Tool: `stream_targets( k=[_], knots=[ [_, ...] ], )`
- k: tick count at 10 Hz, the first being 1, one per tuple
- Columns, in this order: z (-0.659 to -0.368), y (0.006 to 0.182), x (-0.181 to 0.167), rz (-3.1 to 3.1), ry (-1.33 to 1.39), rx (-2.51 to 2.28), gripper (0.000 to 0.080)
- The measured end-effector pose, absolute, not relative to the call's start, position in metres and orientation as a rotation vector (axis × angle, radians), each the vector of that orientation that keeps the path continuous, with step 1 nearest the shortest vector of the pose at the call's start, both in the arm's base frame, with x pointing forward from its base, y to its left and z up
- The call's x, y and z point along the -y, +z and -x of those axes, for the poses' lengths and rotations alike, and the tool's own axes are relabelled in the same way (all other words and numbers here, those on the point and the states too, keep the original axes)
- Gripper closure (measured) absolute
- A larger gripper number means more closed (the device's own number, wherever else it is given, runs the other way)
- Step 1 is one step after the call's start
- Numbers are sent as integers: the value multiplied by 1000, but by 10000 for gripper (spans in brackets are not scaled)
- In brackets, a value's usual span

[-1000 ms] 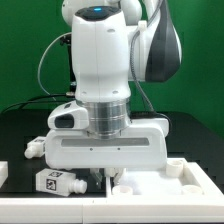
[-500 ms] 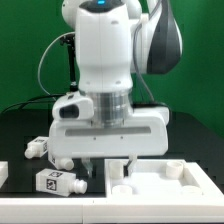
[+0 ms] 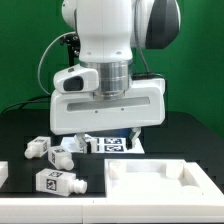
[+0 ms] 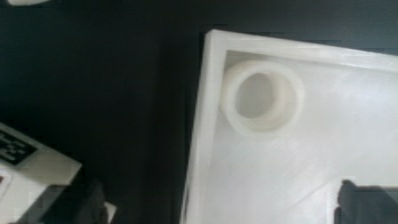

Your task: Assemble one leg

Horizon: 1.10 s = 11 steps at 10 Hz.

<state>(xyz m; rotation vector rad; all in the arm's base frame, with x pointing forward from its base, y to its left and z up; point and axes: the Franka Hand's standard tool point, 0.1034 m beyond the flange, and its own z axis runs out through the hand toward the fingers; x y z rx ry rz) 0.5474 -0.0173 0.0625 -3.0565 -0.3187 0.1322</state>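
Item: leg. Small white rectangular plastic post, square black-and-white tag on the face turned toward exterior camera. Lies on its side, loose on black table, long axis slightly skewed. Position: front of table, toward exterior view's left, near corner of white panel, apart from it. Wrist view: leg cropped at picture edge, tag partly visible.

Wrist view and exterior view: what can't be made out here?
Gripper: wrist view, fingertips dark, blurred, cut off by the picture edge.
Tagged leg: wrist view, mostly cut off by the edge; tag pattern unreadable.
White panel: exterior view, near side cut off by the bottom edge.
Marker board: exterior view, partly behind the gripper.
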Motion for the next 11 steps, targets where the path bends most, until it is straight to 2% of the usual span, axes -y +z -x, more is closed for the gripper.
stream_targets(
  k=[1,2,5,9,11],
  knots=[
    [-541,61,15,3076,160,232,151],
    [-520,59,8,3120,233,170,151],
    [-469,82,-4,3157,403,189,151],
    [-470,79,-2,3099,724,222,151],
    [-453,71,10,3080,934,322,151]
  ],
)
